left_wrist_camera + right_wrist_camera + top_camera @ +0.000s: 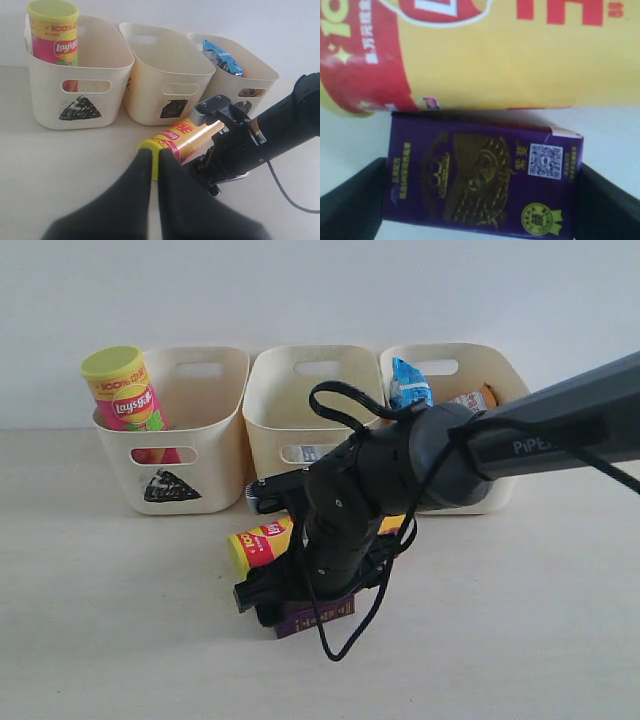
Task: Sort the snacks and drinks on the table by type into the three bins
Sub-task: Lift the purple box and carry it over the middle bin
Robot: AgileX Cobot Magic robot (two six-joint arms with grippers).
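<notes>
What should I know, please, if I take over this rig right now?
Left gripper: shut, empty, raised well away from the lying yellow Lay's chip tube on the pale beige table.
Right gripper: closing on the small purple box, lying on the table beside that tube.
Done: pink-and-yellow Lay's tube stands in the triangle-marked cream plastic bin; blue crinkly packet and orange crinkly packet in the right-hand cream bin.
To do: bin the purple box and the yellow tube.

The pink tube [126, 390] reads "Lay's" and "100%" (the arm [560, 435] shows "PIPE"), the purple box [480, 180] a QR code.
</notes>
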